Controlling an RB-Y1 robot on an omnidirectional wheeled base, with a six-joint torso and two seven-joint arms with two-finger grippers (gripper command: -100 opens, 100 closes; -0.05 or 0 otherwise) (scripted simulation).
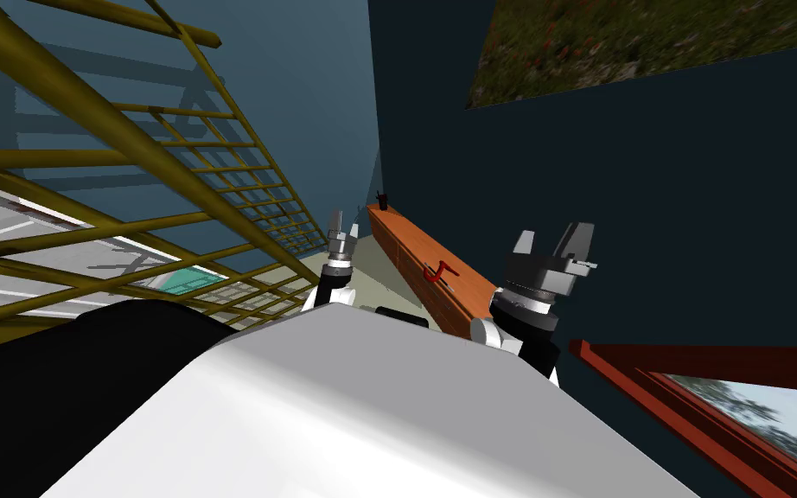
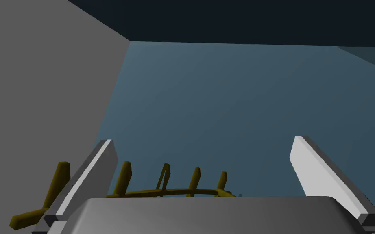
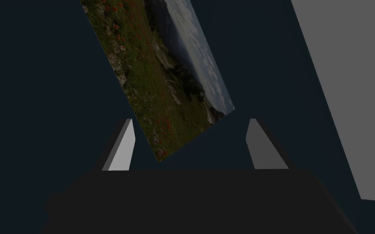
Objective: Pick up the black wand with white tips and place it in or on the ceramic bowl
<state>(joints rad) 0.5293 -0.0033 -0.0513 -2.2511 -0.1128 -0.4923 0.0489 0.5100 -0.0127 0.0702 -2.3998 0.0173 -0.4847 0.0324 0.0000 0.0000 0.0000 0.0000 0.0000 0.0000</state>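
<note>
left claw (image 1: 344, 227), right claw (image 1: 552, 243) spread; black thing (image 1: 379, 200) far along shelf (image 1: 412, 249)

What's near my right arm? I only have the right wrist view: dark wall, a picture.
Observer: A long orange-brown ledge runs along that dark wall, between your two arms.
Operator: Anything on it?
Observer: A small red hooked thing lies on it, left of the right jaws.
Operator: And the left arm?
Observer: The left jaws stand open, just right of a yellow-brown railing.
</note>
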